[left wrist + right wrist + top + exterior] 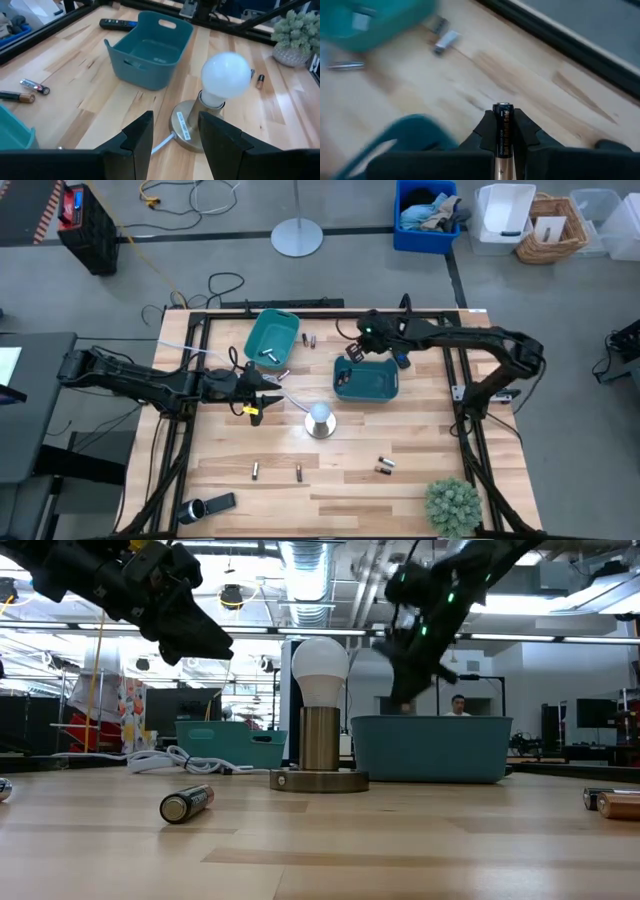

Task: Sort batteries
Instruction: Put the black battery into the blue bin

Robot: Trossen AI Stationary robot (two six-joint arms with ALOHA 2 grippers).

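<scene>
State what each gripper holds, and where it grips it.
Right gripper pinches a battery along its body. Left gripper is open, holding nothing.

Even, bright overhead light fills the scene; in the low view the ceiling fixtures [310, 565] at 12 o'clock glare white and the arms read as dark silhouettes. The bench [400, 450] shows only soft, short shadows. The right wrist view is motion-smeared, the teal bin [375, 20] at 10 o'clock blurred, while the battery [503, 127] stays sharp.
</scene>
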